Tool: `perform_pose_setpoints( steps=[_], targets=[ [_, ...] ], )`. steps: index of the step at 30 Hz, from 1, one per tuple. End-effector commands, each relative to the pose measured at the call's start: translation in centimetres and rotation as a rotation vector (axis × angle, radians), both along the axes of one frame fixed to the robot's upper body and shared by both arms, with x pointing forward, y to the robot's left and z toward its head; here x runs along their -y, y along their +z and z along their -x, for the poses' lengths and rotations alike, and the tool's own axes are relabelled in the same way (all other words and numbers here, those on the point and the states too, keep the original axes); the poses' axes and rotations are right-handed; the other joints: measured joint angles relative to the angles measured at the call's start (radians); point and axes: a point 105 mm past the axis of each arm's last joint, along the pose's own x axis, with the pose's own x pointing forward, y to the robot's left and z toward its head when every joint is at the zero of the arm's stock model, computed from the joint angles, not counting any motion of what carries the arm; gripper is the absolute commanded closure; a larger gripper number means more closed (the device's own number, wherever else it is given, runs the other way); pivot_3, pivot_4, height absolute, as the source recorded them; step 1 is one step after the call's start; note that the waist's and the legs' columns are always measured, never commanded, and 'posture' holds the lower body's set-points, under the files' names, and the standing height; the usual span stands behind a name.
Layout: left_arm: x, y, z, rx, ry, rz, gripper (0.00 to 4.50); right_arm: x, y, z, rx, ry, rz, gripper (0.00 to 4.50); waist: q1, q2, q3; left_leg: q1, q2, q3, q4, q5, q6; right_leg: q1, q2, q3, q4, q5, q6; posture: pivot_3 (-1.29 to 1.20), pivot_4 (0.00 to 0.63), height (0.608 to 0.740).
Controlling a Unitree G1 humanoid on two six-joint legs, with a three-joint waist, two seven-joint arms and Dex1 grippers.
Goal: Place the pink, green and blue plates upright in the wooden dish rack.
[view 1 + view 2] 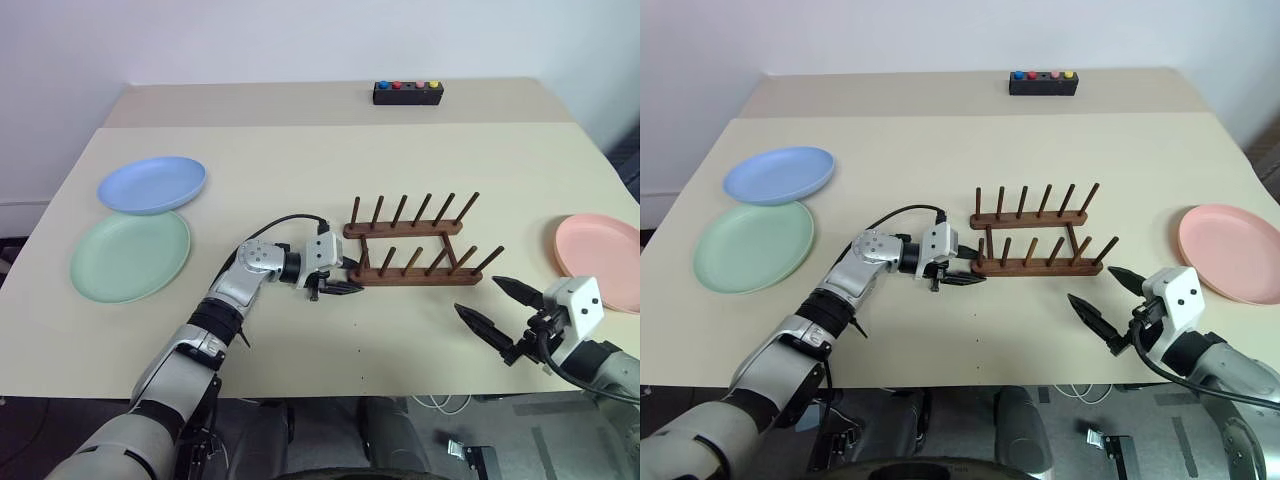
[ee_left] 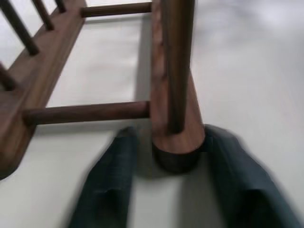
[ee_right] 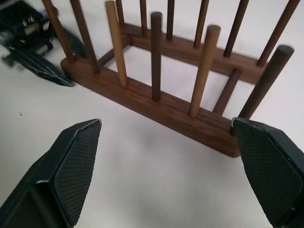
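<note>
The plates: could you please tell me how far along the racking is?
Nothing is racked: the wooden dish rack holds no plate. The left gripper straddles its near rail's end, apparently adjusting it. The blue plate, green plate and pink plate lie flat on the table.

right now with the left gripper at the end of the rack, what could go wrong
The left gripper has its fingers on either side of the near rail's end on the wooden dish rack; any sideways sweep could drag or twist the rack. The right gripper hovers open close to the rack's other end, so a shifted rack might bump it. All three plates lie flat, away from the rack.
</note>
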Motion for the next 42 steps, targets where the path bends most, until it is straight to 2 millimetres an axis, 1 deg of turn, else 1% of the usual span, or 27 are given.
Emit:
perform_pose_setpoints(
  steps=[1, 2, 3, 4, 6, 7, 9, 11, 12, 13, 14, 17, 20, 23, 26, 29, 32, 36, 42],
  targets=[
    [-1.4, 0.8, -0.9, 0.048, 0.092, 0.029, 0.20, 1.1, -0.7, -0.3, 0.009, -0.018, 0.026, 0.00, -0.001, 0.000, 0.000, 0.000, 0.000, 0.000, 0.000, 0.000, 0.000, 0.000, 0.000, 0.000, 0.000, 0.000, 0.000, 0.00, 0.150, 0.740],
    [-1.7, 0.9, -0.9, 0.052, 0.107, 0.035, 0.09, 1.5, -1.1, -0.3, -0.002, -0.027, 0.034, 0.00, -0.002, 0.000, 0.000, 0.000, 0.000, 0.000, 0.000, 0.000, 0.000, 0.000, 0.000, 0.000, 0.000, 0.000, 0.000, 0.00, 0.150, 0.740],
    [-2.1, 1.1, -0.8, 0.055, 0.121, 0.047, 0.03, 2.2, -1.7, -0.3, -0.015, -0.042, 0.050, 0.25, -0.002, 0.000, 0.000, 0.000, 0.000, 0.000, 0.000, 0.000, 0.000, 0.000, 0.000, 0.000, 0.000, 0.000, 0.000, 0.00, 0.150, 0.740],
    [-2.4, 1.2, -0.6, 0.052, 0.134, 0.060, 0.00, 2.7, -2.3, -0.3, -0.033, -0.054, 0.060, 0.53, -0.003, 0.000, 0.000, 0.000, 0.000, 0.000, 0.000, 0.000, 0.000, 0.000, 0.000, 0.000, 0.000, 0.000, 0.000, 0.00, 0.150, 0.740],
    [-3.0, 1.5, -0.3, 0.044, 0.156, 0.078, 0.00, 3.4, -3.1, -0.1, -0.057, -0.061, 0.066, 1.33, -0.002, 0.000, 0.000, 0.001, 0.000, 0.000, -0.001, 0.000, 0.000, 0.000, 0.000, 0.000, 0.001, 0.000, 0.000, 0.00, 0.150, 0.740],
    [-3.4, 1.6, -0.1, 0.036, 0.177, 0.090, 0.28, 3.8, -3.5, 0.0, -0.061, -0.064, 0.078, 1.91, -0.002, 0.001, 0.000, 0.001, 0.000, 0.000, 0.000, 0.000, 0.000, 0.000, 0.000, 0.000, 0.001, 0.000, 0.000, 0.00, 0.150, 0.740],
    [-4.2, 1.7, 0.9, 0.028, 0.193, 0.106, 0.88, 4.5, -4.4, 0.1, -0.073, -0.071, 0.099, 2.98, -0.003, 0.001, 0.000, 0.001, 0.000, 0.000, 0.000, 0.000, 0.000, 0.000, 0.000, 0.000, 0.001, 0.000, 0.000, 0.00, 0.150, 0.740],
    [-4.2, 1.5, 2.2, 0.012, 0.182, 0.102, 1.91, 5.4, -5.2, -0.2, -0.072, -0.096, 0.149, 4.06, -0.004, 0.001, 0.000, 0.001, 0.000, 0.000, -0.001, 0.000, 0.000, 0.000, 0.000, 0.000, 0.001, 0.000, 0.000, 0.00, 0.150, 0.740],
    [-4.1, 1.3, 2.7, 0.005, 0.175, 0.094, 2.37, 5.8, -5.5, -0.5, -0.068, -0.108, 0.172, 4.48, -0.004, 0.001, 0.000, 0.001, 0.000, 0.000, -0.001, 0.000, 0.000, 0.000, 0.000, 0.000, 0.001, 0.000, 0.000, 0.00, 0.150, 0.740],
    [-3.8, 1.0, 3.2, -0.007, 0.168, 0.079, 2.86, 6.2, -5.8, -0.7, -0.067, -0.118, 0.191, 4.50, -0.004, 0.000, 0.000, 0.002, 0.000, 0.000, 0.000, 0.000, 0.000, 0.001, 0.000, 0.000, 0.001, 0.000, 0.000, 0.00, 0.150, 0.740],
    [-3.7, 0.8, 3.6, -0.014, 0.165, 0.067, 2.86, 6.3, -6.0, -0.9, -0.067, -0.122, 0.202, 4.50, -0.002, 0.000, 0.000, 0.002, 0.000, 0.000, 0.001, 0.000, 0.000, 0.002, 0.000, 0.000, 0.001, 0.000, 0.000, 0.00, 0.150, 0.740],
    [-2.5, 0.0, 5.2, -0.049, 0.112, 0.033, 2.86, 6.0, -6.1, -1.7, -0.056, -0.105, 0.220, 4.50, -0.001, 0.000, 0.000, 0.008, 0.000, 0.000, 0.001, 0.000, 0.000, 0.008, 0.000, 0.000, 0.000, -0.002, -0.004, 0.00, 0.150, 0.740],
    [-1.3, -0.1, 5.4, -0.043, 0.116, 0.041, 2.86, 5.9, -6.0, -2.7, -0.029, -0.120, 0.259, 4.50, -0.002, -0.001, 0.000, 0.013, 0.000, 0.000, -0.001, 0.000, 0.000, 0.013, 0.000, 0.000, -0.001, -0.002, -0.004, 0.00, 0.150, 0.740],
    [-0.4, -0.1, 5.1, -0.018, 0.138, 0.055, 2.86, 5.6, -5.8, -3.6, -0.009, -0.133, 0.287, 4.50, -0.005, -0.001, 0.000, 0.014, 0.000, 0.000, 0.000, 0.000, 0.000, 0.013, 0.000, 0.001, -0.001, -0.003, -0.003, 0.00, 0.150, 0.740],
    [0.1, 0.0, 4.2, -0.003, 0.198, 0.072, 2.86, 4.1, -5.2, -4.4, 0.017, -0.102, 0.273, 4.50, -0.005, -0.001, 0.000, 0.014, 0.000, 0.000, -0.001, 0.000, 0.000, 0.013, 0.000, 0.001, -0.001, -0.002, -0.004, 0.00, 0.150, 0.740],
    [0.1, 0.2, 3.6, 0.018, 0.232, 0.087, 2.86, 2.6, -4.6, -5.4, 0.039, -0.073, 0.263, 4.50, -0.008, -0.001, 0.000, 0.014, 0.000, 0.000, 0.000, 0.000, 0.000, 0.013, 0.000, 0.001, -0.001, -0.002, -0.004, 0.00, 0.150, 0.740],
    [-0.1, 0.3, 2.8, 0.046, 0.269, 0.096, 2.86, 1.7, -4.3, -6.0, 0.048, -0.057, 0.258, 4.50, -0.008, -0.001, 0.000, 0.014, 0.000, 0.000, -0.001, 0.000, 0.000, 0.012, 0.000, 0.001, 0.000, -0.002, -0.004, 0.00, 0.150, 0.740],
    [-0.4, 0.5, 2.1, 0.064, 0.310, 0.110, 2.86, 1.1, -4.0, -6.5, 0.052, -0.041, 0.255, 4.50, -0.006, -0.001, 0.000, 0.014, 0.000, 0.000, -0.001, 0.000, 0.000, 0.012, 0.000, 0.001, -0.001, -0.002, -0.003, 0.00, 0.150, 0.740],
    [-0.6, 0.5, 2.3, 0.064, 0.313, 0.113, 2.86, 1.1, -3.8, -6.6, 0.050, -0.034, 0.261, 4.50, -0.006, -0.001, 0.000, 0.014, 0.000, 0.000, -0.002, 0.000, 0.000, 0.012, 0.000, 0.001, -0.001, -0.002, -0.003, 0.00, 0.150, 0.740]
  ],
)
